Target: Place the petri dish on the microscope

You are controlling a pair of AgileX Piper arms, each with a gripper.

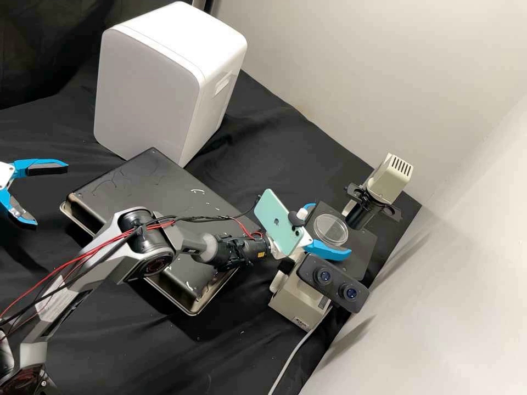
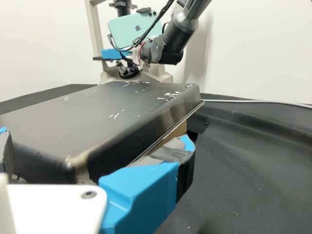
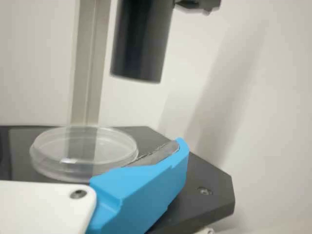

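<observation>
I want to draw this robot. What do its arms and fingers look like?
The right arm is dark grey and silver tubes with red and black cables and a mint-green phone by its wrist. The right gripper and left gripper are white, with bright blue wedge-shaped fingers.

A condenser tube (image 3: 140, 39) hangs over the stage (image 1: 359, 255) beside the dish (image 1: 331, 229), blocking descent there; the wall (image 1: 439, 109) stands close behind the microscope (image 1: 299, 299); the stage's edge toward the tray (image 1: 137, 181) lies open.
</observation>
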